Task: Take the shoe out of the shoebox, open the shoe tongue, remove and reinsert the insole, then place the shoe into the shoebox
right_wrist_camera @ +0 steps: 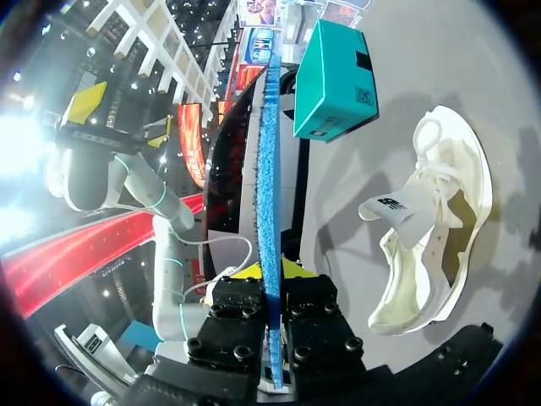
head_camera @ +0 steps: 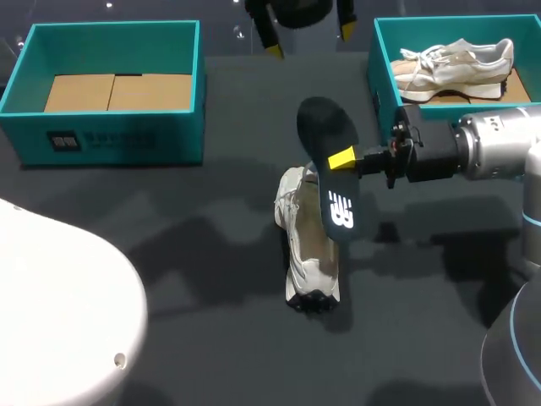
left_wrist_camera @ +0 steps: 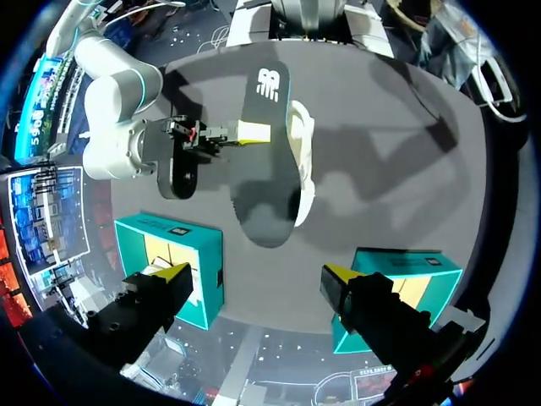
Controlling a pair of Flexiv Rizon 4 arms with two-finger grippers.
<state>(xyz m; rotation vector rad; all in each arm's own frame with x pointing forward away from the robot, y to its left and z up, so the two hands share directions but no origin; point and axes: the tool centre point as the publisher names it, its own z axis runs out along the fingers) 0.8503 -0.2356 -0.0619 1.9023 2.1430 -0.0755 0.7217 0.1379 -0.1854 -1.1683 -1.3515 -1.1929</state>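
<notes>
Half done, we judge: the shoe point(head_camera: 308, 254) lies on the counter point(head_camera: 211, 338), tongue open, and our right tool point(head_camera: 342, 159) is clamped on the black insole point(head_camera: 321, 127) above it. Our left tool point(left_wrist_camera: 254, 277) hangs wide open. Reinserting and boxing remain.

Matt black insole point(head_camera: 324, 128), blue foam underside; cream cloth shoe point(head_camera: 308, 255); matt table point(head_camera: 203, 245).
</notes>
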